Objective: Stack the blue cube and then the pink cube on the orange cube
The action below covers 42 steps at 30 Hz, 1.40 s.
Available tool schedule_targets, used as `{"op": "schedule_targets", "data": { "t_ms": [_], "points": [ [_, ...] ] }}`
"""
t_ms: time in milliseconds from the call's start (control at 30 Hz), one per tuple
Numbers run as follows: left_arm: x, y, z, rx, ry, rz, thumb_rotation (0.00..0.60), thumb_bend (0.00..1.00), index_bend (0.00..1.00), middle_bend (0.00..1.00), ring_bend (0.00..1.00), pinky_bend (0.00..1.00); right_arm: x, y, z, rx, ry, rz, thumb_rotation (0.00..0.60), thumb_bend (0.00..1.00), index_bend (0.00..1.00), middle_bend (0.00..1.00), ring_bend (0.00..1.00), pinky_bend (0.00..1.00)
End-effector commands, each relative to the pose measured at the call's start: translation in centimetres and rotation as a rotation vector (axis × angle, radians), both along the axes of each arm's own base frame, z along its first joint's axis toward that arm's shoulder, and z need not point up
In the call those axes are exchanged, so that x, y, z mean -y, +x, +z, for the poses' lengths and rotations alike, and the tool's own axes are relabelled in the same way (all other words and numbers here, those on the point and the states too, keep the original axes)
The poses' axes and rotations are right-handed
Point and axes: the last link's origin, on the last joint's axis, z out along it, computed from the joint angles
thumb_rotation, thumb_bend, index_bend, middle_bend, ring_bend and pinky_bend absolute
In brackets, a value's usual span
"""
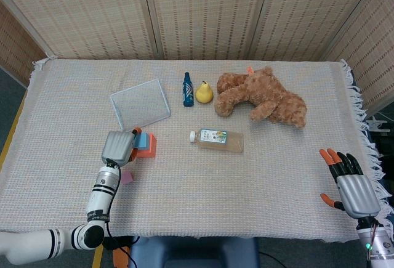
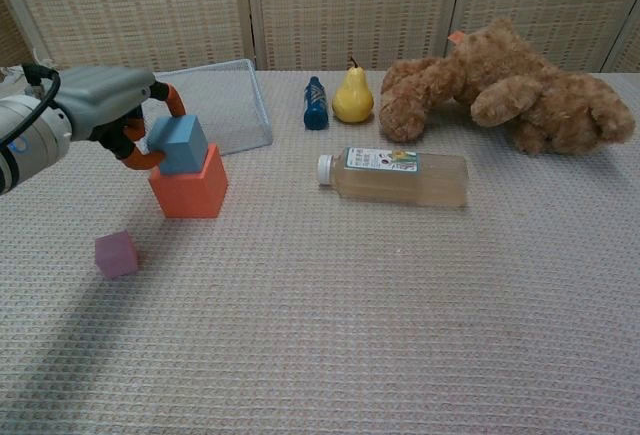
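The blue cube (image 2: 181, 143) sits tilted on top of the orange cube (image 2: 189, 187), toward its left edge, and my left hand (image 2: 108, 100) still grips it from the left with its orange-tipped fingers. In the head view the left hand (image 1: 119, 147) covers a small part of the blue cube (image 1: 143, 140) and part of the orange cube (image 1: 148, 147). The small pink cube (image 2: 116, 253) lies on the cloth in front of the stack, near my left forearm; in the head view the pink cube (image 1: 127, 177) shows beside the arm. My right hand (image 1: 349, 185) hovers empty at the table's right edge, fingers spread.
A clear plastic tray (image 2: 223, 104) lies just behind the stack. A juice bottle (image 2: 393, 175) lies on its side mid-table. A small blue bottle (image 2: 315, 103), a yellow pear (image 2: 352, 98) and a brown teddy bear (image 2: 502, 87) stand further back.
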Motion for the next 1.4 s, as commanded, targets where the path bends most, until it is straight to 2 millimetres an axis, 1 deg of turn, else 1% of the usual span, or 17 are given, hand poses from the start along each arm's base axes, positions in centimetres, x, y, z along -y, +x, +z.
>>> {"op": "schedule_targets", "data": {
  "t_ms": [33,133,233,300,400,500,600,700,1033,1267,1367,1400],
  "points": [
    [0.0,0.1,0.0,0.001,-0.006,0.000,0.600,0.37,0.62,1.00,1.00,1.00,0.0,0.0,0.0,-0.001,0.003,-0.002,0.600,0.08,0.00,0.00,0.00,0.00],
    [0.0,0.1,0.0,0.004,-0.011,-0.002,0.600,0.38,0.47,1.00,1.00,1.00,0.0,0.0,0.0,-0.003,0.004,-0.002,0.600,0.08,0.00,0.00,0.00,0.00],
    [0.1,0.1,0.0,0.004,-0.021,-0.004,0.600,0.37,0.39,1.00,1.00,1.00,0.0,0.0,0.0,-0.003,0.001,-0.003,0.600,0.08,0.00,0.00,0.00,0.00],
    [0.2,0.2,0.1,0.008,-0.025,-0.007,0.600,0.37,0.36,1.00,1.00,1.00,0.0,0.0,0.0,-0.003,0.000,-0.003,0.600,0.08,0.00,0.00,0.00,0.00],
    [0.3,0.4,0.1,0.013,-0.030,-0.016,0.600,0.38,0.35,1.00,1.00,1.00,0.0,0.0,0.0,-0.004,0.002,-0.002,0.600,0.08,0.00,0.00,0.00,0.00],
    [0.4,0.5,0.2,0.014,-0.032,-0.023,0.600,0.38,0.30,1.00,1.00,1.00,-0.1,0.1,0.0,-0.003,0.004,-0.002,0.600,0.08,0.00,0.00,0.00,0.00],
    [0.4,0.6,0.2,0.012,-0.031,-0.026,0.600,0.38,0.31,1.00,1.00,1.00,-0.1,0.1,0.0,-0.003,0.003,0.000,0.600,0.08,0.00,0.00,0.00,0.00],
    [0.3,0.6,0.3,0.012,-0.031,-0.026,0.600,0.38,0.30,1.00,1.00,1.00,-0.2,0.1,0.1,-0.002,0.002,0.001,0.600,0.08,0.00,0.00,0.00,0.00],
    [0.3,0.7,0.5,0.030,-0.034,-0.034,0.600,0.37,0.18,1.00,1.00,1.00,-0.2,0.1,0.1,-0.001,-0.001,0.002,0.600,0.08,0.00,0.00,0.00,0.00],
    [0.3,0.8,0.5,0.024,-0.034,-0.040,0.600,0.36,0.18,1.00,1.00,1.00,-0.3,0.2,0.2,0.002,-0.003,0.006,0.600,0.08,0.00,0.00,0.00,0.00],
    [0.5,1.0,0.6,0.028,-0.033,-0.046,0.600,0.36,0.18,1.00,1.00,1.00,-0.3,0.2,0.3,0.003,-0.005,0.007,0.600,0.08,0.00,0.00,0.00,0.00],
    [1.4,1.2,0.8,0.045,-0.038,-0.064,0.600,0.36,0.18,1.00,1.00,1.00,-0.3,0.2,0.3,0.003,-0.003,0.005,0.600,0.08,0.00,0.00,0.00,0.00]
  ]
}}
